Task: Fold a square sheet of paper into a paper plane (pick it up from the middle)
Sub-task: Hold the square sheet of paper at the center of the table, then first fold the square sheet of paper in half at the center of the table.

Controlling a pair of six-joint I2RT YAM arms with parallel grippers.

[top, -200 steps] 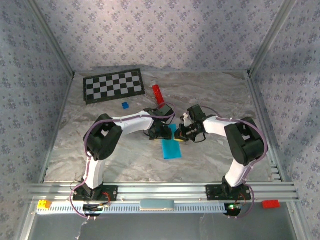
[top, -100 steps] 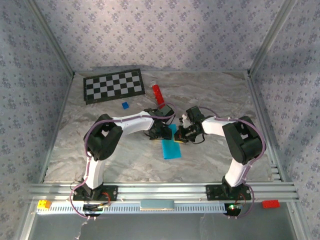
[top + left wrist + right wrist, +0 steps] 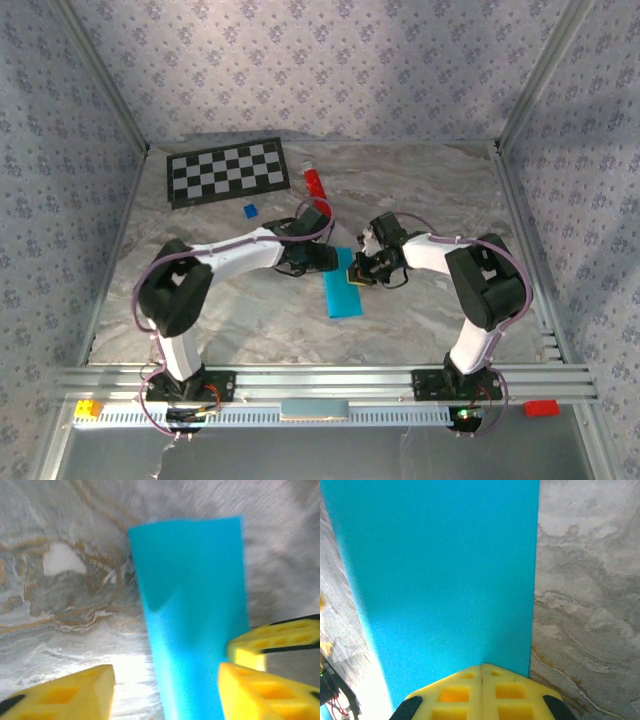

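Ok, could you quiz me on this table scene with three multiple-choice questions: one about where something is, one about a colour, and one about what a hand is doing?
1. Where is the red cylinder?
A) beside the black-and-white chequered mat
B) far to the right, alone
C) held up in the air

2. What colour is the small block just in front of that mat?
A) green
B) dark blue
C) white

3. How are the fingers of the right hand?
A) spread wide
B) wrapped around the cylinder
C) shut together over the cyan-blue sheet of paper

Answers:
1 A, it sits just off the mat's right corner.
2 B, it is plainly dark blue in the top view.
3 C, they meet with no gap in the right wrist view.
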